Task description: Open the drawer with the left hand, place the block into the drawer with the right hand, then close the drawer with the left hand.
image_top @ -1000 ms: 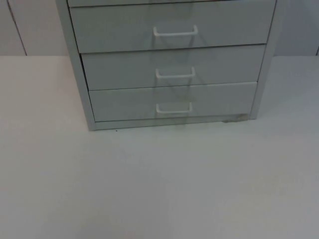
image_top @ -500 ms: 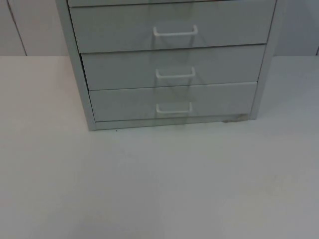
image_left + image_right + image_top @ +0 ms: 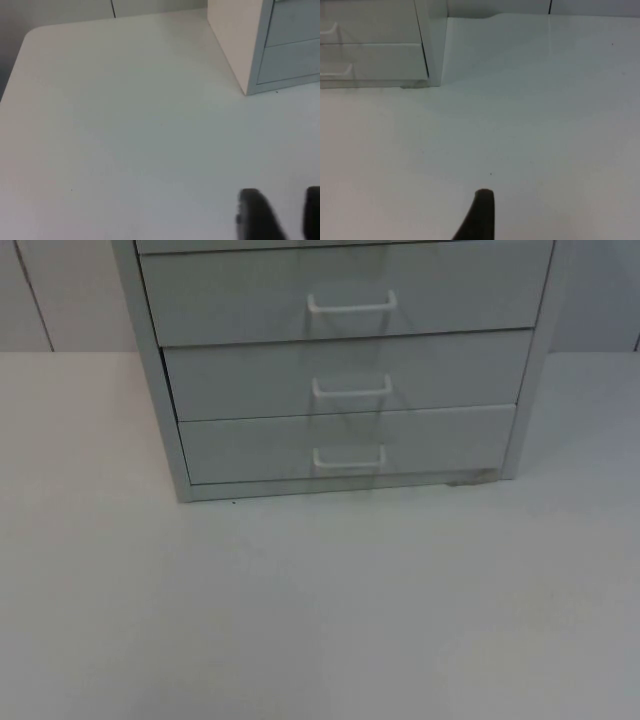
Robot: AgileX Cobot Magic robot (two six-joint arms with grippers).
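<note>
A grey drawer cabinet (image 3: 345, 370) stands at the back of the white table (image 3: 320, 610). Three of its drawers face me, all shut, each with a white handle: upper (image 3: 351, 306), middle (image 3: 351, 390), lower (image 3: 349, 458). My left gripper (image 3: 284, 215) hovers high over bare table to the left of the cabinet's side wall (image 3: 235, 45), open, with nothing between its fingers (image 3: 255, 215). My right gripper (image 3: 481, 215) hangs over bare table to the right of the cabinet's corner (image 3: 432, 45).
The grey partition wall (image 3: 60, 290) runs behind the cabinet. The table's rounded left corner (image 3: 32, 35) shows in the left wrist view. Open table lies in front of the cabinet and on both sides of it.
</note>
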